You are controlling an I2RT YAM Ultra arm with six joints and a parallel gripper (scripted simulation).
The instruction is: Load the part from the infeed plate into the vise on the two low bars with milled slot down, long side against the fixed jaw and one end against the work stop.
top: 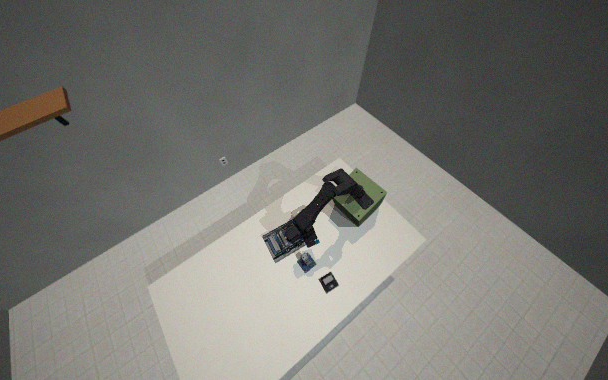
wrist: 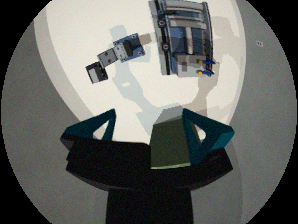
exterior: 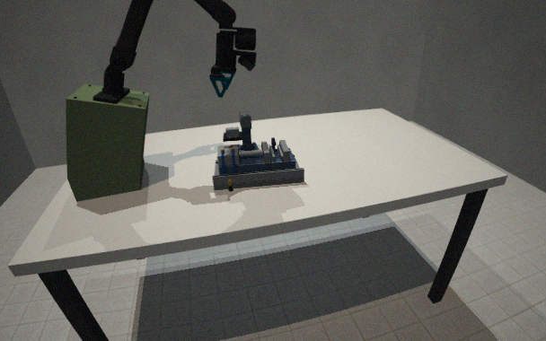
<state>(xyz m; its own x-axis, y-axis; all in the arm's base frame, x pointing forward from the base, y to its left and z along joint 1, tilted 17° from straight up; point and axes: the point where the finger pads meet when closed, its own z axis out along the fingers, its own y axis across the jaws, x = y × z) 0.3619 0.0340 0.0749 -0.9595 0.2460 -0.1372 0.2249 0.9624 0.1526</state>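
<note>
The part (top: 328, 280) (exterior: 232, 130) (wrist: 98, 75) is a pale grey block on the dark infeed plate (top: 334, 286). Its slot cannot be made out. The vise (top: 277, 243) (exterior: 258, 167) (wrist: 190, 37) stands open, with nothing seen between its jaws. In the exterior view the fixed jaw (exterior: 285, 151) is right, the rod-side jaw (exterior: 265, 153) left, and the dark work stop (exterior: 273, 143) between them. The V-block (exterior: 245, 120) tops a post on a blue base (top: 307, 267) (wrist: 135, 51), between vise and infeed plate. My gripper (exterior: 221, 95) (wrist: 149, 112) is wide open and empty, high above the table.
The green pedestal (top: 367, 192) (exterior: 105, 148) (wrist: 167, 145) carries the arm. The upright post (exterior: 247, 138) rises above the vise's height. Blue fittings (exterior: 227, 161) (wrist: 207, 67) stand at the vise's cylinder end. All this stands on the white table (top: 237, 310) (exterior: 374, 153).
</note>
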